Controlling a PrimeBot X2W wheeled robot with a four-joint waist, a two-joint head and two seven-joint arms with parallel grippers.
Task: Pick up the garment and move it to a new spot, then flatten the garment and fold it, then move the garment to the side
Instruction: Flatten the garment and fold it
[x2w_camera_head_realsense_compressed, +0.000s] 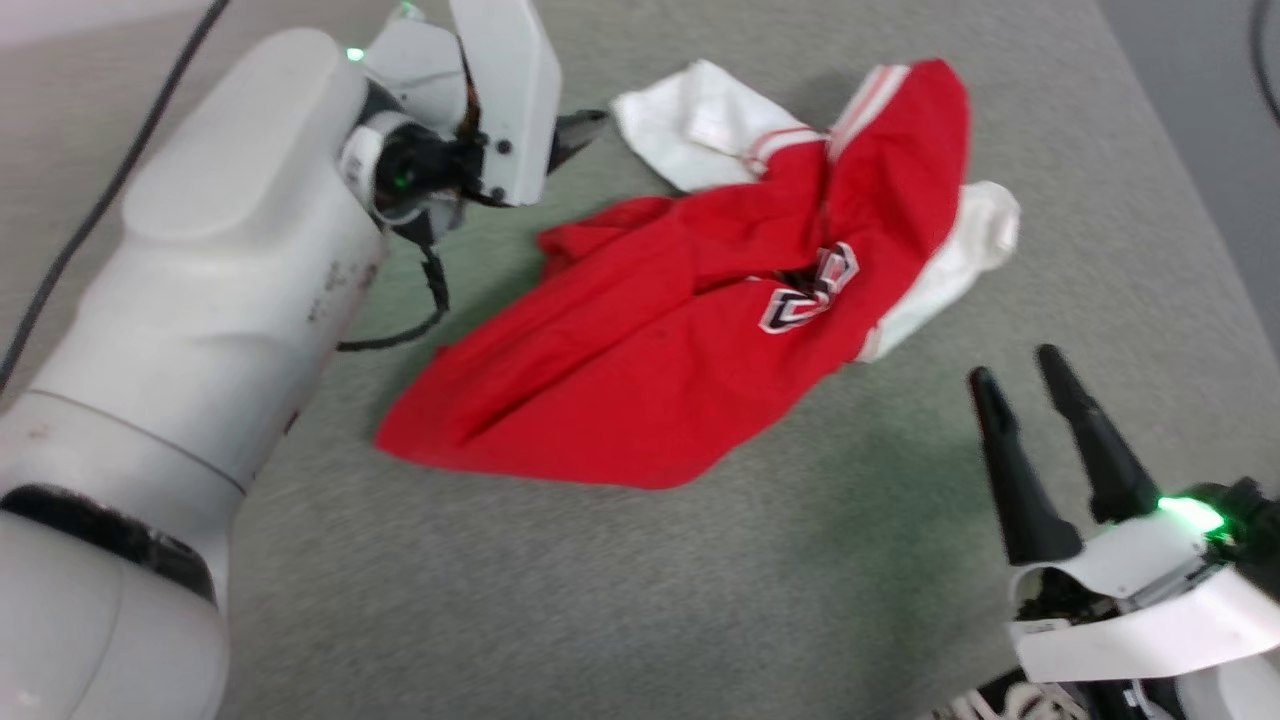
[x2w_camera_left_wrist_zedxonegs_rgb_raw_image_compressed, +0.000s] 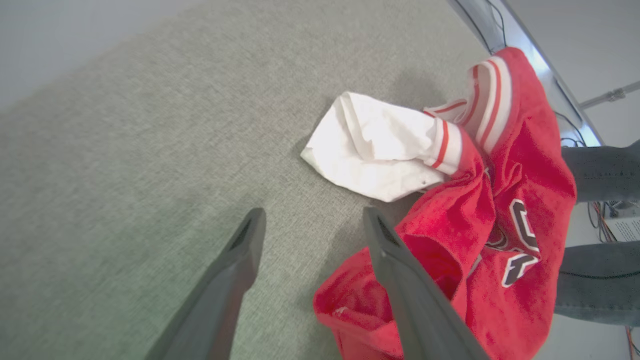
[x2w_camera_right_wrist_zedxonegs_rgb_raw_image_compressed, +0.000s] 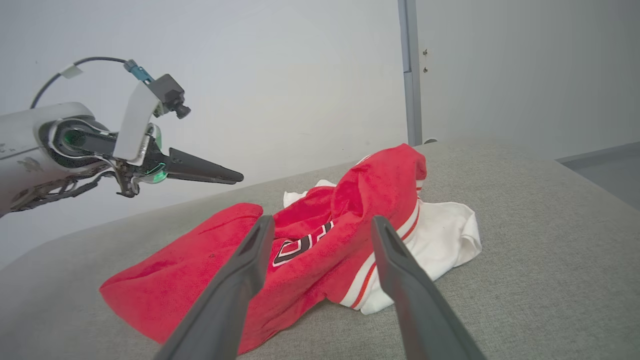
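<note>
The garment (x2w_camera_head_realsense_compressed: 650, 340) lies crumpled on the grey table (x2w_camera_head_realsense_compressed: 600, 600), red body toward me, white sleeves at the far side, black lettering partly folded in. My left gripper (x2w_camera_head_realsense_compressed: 580, 135) hovers open and empty above the table just left of the far white sleeve (x2w_camera_left_wrist_zedxonegs_rgb_raw_image_compressed: 380, 150). In the left wrist view the left gripper (x2w_camera_left_wrist_zedxonegs_rgb_raw_image_compressed: 314, 214) has one finger over the red cloth (x2w_camera_left_wrist_zedxonegs_rgb_raw_image_compressed: 520, 165) and nothing between its fingers. My right gripper (x2w_camera_head_realsense_compressed: 1015, 366) stands open and empty at the near right, apart from the garment. In the right wrist view the right gripper (x2w_camera_right_wrist_zedxonegs_rgb_raw_image_compressed: 322, 220) points at the garment (x2w_camera_right_wrist_zedxonegs_rgb_raw_image_compressed: 175, 280), with the left gripper (x2w_camera_right_wrist_zedxonegs_rgb_raw_image_compressed: 235, 176) in the air beyond it.
A person's legs in grey trousers (x2w_camera_left_wrist_zedxonegs_rgb_raw_image_compressed: 600, 170) stand past the table's right edge, with cables on the floor there. A black cable (x2w_camera_head_realsense_compressed: 100, 200) runs along the table by my left arm. The table's right edge (x2w_camera_head_realsense_compressed: 1215, 200) runs close to the garment's white sleeve.
</note>
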